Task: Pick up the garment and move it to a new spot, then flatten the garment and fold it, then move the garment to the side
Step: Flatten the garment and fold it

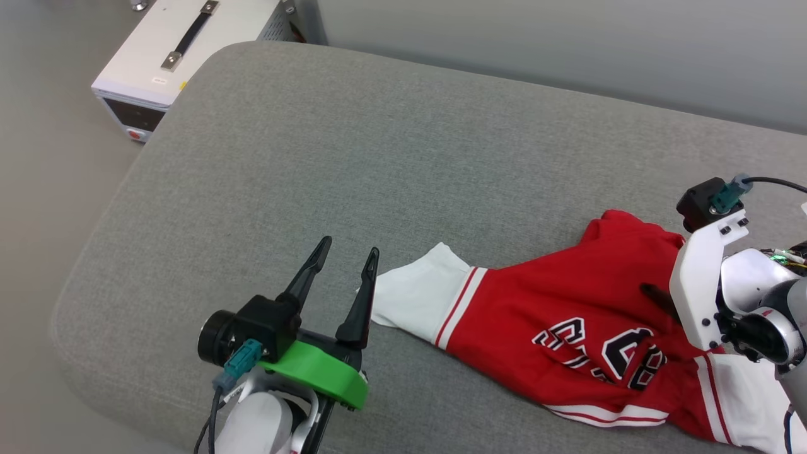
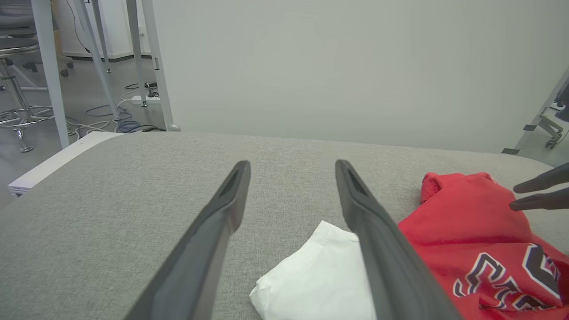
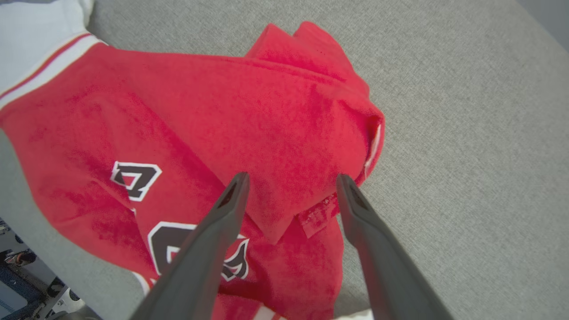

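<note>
Head view: the crumpled red jersey T-shirt with white sleeves (image 1: 555, 315) lies on the right of the grey fabric cushion (image 1: 315, 157). Left wrist view: the left gripper (image 2: 293, 164) is spread, empty, near one sleeve. Right wrist view: the right gripper (image 3: 292, 176) is spread above the red cloth.

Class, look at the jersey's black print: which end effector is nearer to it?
Right. The right end effector is open over the jersey, just past the print; the left end effector, open too, sits beside the white sleeve, off the red part.
</note>
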